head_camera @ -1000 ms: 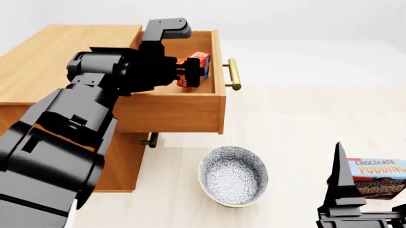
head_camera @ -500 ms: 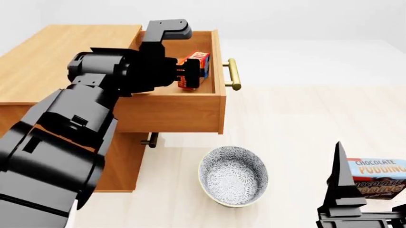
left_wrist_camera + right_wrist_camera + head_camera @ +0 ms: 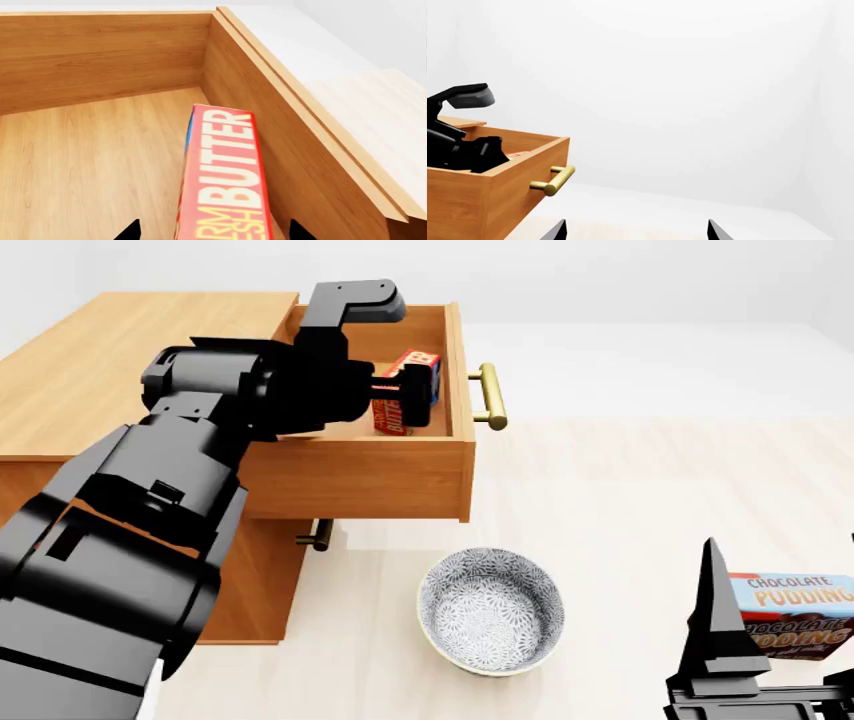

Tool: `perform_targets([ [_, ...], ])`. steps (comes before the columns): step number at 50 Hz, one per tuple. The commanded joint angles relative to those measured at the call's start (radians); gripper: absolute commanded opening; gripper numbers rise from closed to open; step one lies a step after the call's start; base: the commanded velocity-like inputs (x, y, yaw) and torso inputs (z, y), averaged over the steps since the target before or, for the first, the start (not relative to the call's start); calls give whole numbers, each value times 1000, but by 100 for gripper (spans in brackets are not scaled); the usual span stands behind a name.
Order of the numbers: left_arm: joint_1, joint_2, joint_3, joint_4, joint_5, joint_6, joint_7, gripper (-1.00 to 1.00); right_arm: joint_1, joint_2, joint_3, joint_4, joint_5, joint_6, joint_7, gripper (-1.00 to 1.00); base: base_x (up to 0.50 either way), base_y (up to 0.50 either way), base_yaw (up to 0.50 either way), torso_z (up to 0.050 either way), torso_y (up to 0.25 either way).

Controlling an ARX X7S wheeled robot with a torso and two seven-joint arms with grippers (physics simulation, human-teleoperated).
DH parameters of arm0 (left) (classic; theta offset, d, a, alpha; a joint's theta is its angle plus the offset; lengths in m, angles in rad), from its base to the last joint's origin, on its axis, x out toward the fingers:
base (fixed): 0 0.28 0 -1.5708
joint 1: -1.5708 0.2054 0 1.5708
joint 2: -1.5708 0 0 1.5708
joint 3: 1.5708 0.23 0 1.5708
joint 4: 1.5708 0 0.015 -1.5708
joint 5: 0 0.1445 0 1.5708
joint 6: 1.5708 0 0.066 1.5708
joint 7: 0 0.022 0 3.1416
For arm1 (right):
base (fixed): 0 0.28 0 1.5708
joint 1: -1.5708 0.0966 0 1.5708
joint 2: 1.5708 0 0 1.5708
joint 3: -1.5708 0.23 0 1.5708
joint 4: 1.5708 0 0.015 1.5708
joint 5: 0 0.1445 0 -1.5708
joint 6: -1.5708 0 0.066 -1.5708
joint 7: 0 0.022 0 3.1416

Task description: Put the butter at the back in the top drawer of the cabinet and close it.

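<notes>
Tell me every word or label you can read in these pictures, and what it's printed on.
"BUTTER": on the butter box, held by the left hand inside the top drawer.
"RM" and "ESH": beside it on that box, cut off by the picture's edge.
"CHOCOLATE PUDDING": on the pudding box on the floor, printed twice; the lower print is partly hidden.
The smaller print there is too small to read.

A pale, light-wood plank floor [image 3: 641,490] spreads under even, soft light. Beyond it rises a plain white wall [image 3: 694,90], bare and featureless, casting no strong shadows anywhere.
</notes>
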Motion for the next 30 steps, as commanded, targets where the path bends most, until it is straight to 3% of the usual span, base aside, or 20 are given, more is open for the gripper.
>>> perform_targets([
  [1,-4,0,12,0,-14,-2,0,100,-1,0,2,-1,-1,-1,1,100,0,0,0,0,0],
  [10,-23,0,-25,0,46,-2,-14,100,0,0,6,-10,1,8,5,100,0,0,0,0,0],
  [23,-84,-1,-230,0,285,-43,18,100,7,0,16,-49,1,48,12,100,0,0,0,0,0],
  [30,-129,-3,-307,2,329,-72,2,100,4,0,14,-68,-15,62,22,100,0,0,0,0,0],
])
